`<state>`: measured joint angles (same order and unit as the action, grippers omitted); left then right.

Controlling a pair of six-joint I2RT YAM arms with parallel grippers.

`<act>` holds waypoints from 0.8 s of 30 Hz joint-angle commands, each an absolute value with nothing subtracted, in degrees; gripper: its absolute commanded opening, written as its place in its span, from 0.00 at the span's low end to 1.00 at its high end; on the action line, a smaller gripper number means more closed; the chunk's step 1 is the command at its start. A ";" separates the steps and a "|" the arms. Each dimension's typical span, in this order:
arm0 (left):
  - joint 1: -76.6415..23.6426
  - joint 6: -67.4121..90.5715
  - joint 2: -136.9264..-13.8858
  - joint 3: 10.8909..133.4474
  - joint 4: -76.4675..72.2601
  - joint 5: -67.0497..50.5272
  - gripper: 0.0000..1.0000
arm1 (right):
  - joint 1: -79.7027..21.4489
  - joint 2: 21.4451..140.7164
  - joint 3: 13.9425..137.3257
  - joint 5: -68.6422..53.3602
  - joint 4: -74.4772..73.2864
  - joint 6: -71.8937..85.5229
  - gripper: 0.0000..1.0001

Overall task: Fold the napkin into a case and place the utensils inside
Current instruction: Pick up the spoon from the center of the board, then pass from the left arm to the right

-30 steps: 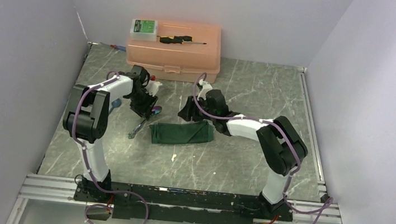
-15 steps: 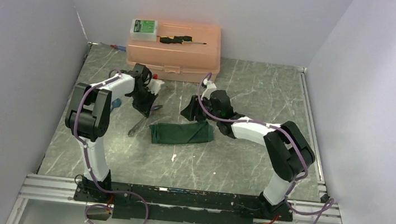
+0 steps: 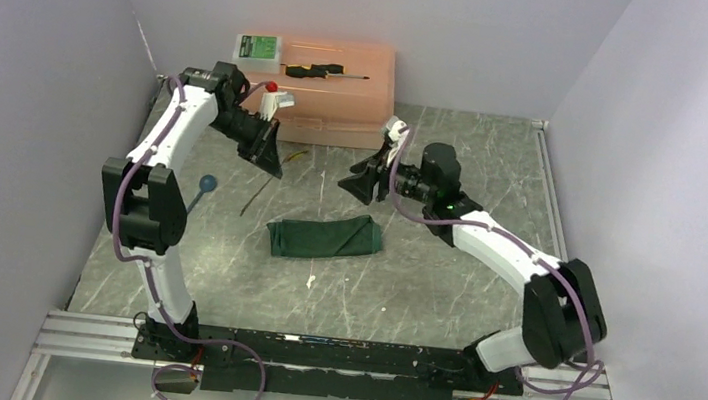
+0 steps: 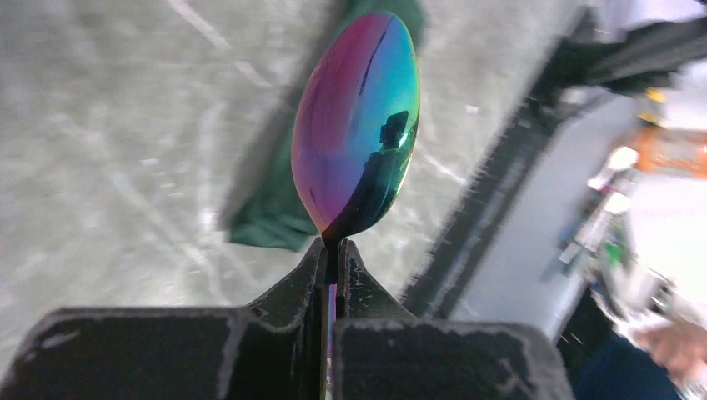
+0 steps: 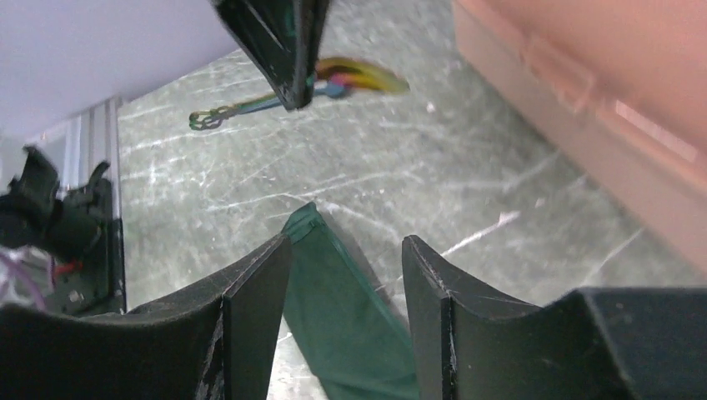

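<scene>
Two arms, two grippers, one metal spoon, one cloth. One dark green soft cloth napkin (image 3: 324, 236) near the middle of the grey marbled bench (image 3: 419, 298), lying flat as an oblong, long sides running from 9 to 3 o'clock, touched by neither gripper. At 11 o'clock from it, the left gripper (image 3: 274, 163), raised off the bench and pinched tight on the neck of one mirror-shiny metal spoon (image 4: 357, 125) with a rainbow sheen, oval bowl sticking out past the fingertips, handle mostly hidden between the jaws in the wrist view. The spoon's thin slender metal handle (image 3: 252, 196), raised off the bench at 10 o'clock from the cloth and apart from it, just on the near side of the left gripper. At 1 o'clock from the cloth, the right gripper (image 5: 346, 243), jaws standing apart with nothing gripped, a corner of green fabric showing below through the gap. At 12 o'clock, by the far wall, one peach plastic box (image 3: 340, 108), carrying two black-handled screwdrivers (image 3: 326, 73) and one small white case with a green label (image 3: 259, 48). Further out at 10 o'clock, one small blue round-headed object (image 3: 206, 183), kind unclear.
</scene>
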<state>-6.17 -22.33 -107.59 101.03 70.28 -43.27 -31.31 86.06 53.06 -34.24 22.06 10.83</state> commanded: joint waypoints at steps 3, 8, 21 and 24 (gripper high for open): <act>-6.77 -35.22 -108.62 106.14 94.70 -67.86 0.03 | -29.47 78.68 53.14 -50.63 23.52 -9.09 0.56; -10.59 -36.16 -105.94 103.38 96.39 -71.45 0.03 | -27.01 79.07 55.54 -56.74 26.18 -11.15 0.63; -14.03 -36.09 -104.50 101.61 96.42 -71.52 0.03 | -25.62 87.61 59.53 -69.41 52.67 17.71 0.59; -14.27 -36.29 -104.55 101.80 96.42 -71.39 0.03 | -25.67 88.80 60.64 -69.99 53.63 21.46 0.57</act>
